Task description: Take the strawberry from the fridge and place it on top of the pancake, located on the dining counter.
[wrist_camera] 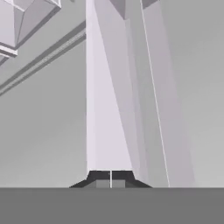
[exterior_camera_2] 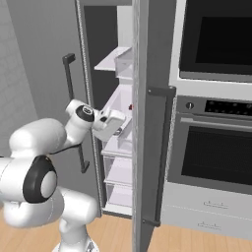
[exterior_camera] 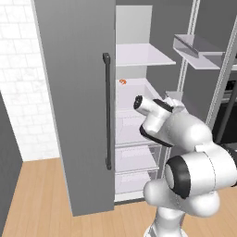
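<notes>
Left base view: the fridge stands open, and the strawberry lies on a white shelf far inside, well apart from my arm, which reaches toward the shelves below it.

Right base view: my gripper sits at the shelf fronts; a red speck, probably the strawberry, shows just above it.

Hand view: my fingertips meet, closed on nothing. Judgement: door opened; picking, carrying and placing remain.
</notes>
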You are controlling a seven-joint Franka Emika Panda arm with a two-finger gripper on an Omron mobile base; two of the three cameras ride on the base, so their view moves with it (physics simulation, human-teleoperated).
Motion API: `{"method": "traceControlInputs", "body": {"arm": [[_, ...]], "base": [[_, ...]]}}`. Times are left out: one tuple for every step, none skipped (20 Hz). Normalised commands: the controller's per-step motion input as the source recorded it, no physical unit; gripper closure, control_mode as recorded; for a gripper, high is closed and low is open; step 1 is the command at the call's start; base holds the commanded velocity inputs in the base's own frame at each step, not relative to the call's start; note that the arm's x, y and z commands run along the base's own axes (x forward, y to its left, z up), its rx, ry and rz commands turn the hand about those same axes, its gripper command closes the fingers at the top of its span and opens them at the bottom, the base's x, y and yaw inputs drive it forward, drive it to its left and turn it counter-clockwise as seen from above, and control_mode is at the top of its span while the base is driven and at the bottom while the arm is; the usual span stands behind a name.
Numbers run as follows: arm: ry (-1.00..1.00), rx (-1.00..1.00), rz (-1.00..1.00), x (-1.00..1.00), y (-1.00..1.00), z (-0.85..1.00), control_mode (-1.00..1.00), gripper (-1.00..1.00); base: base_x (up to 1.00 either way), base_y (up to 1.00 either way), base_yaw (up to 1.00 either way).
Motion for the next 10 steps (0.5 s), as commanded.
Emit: {"method": "traceControlInputs", "body": {"arm": [[0.11,-0.03,0.01,0.11,-0.53,-0.18,-1.0,1.0],[0.1,-0.03,0.01,0.09,-0.59,-0.14,-1.0,1.0],[0.04,0.0,0.01,0.0,-0.77,-0.05,-1.0,1.0],[0.0,0.0,0.0,0.0,-0.88,0.0,-1.0,1.0],[0.02,0.0,0.0,0.0,-0.86,0.0,-1.0,1.0],[0.02,0.0,0.0,0.0,-0.75,0.0,-1.0,1.0],[0.0,0.0,0.0,0.0,-0.63,0.0,-1.0,1.0],[0.0,0.0,0.03,0.0,-0.58,0.0,-1.0,1.0],[0.0,0.0,0.07,-0.07,-0.31,0.03,-1.0,1.0],[-0.06,0.0,0.09,-0.21,-0.12,0.16,-1.0,1.0]], "base": [[0.0,0.0,0.0],[0.0,0.0,0.0],[0.0,0.0,0.0],[0.0,0.0,0.0],[0.0,0.0,0.0],[0.0,0.0,0.0],[0.0,0.0,0.0],[0.0,0.0,0.0],[0.0,0.0,0.0],[0.0,0.0,0.0]]}}
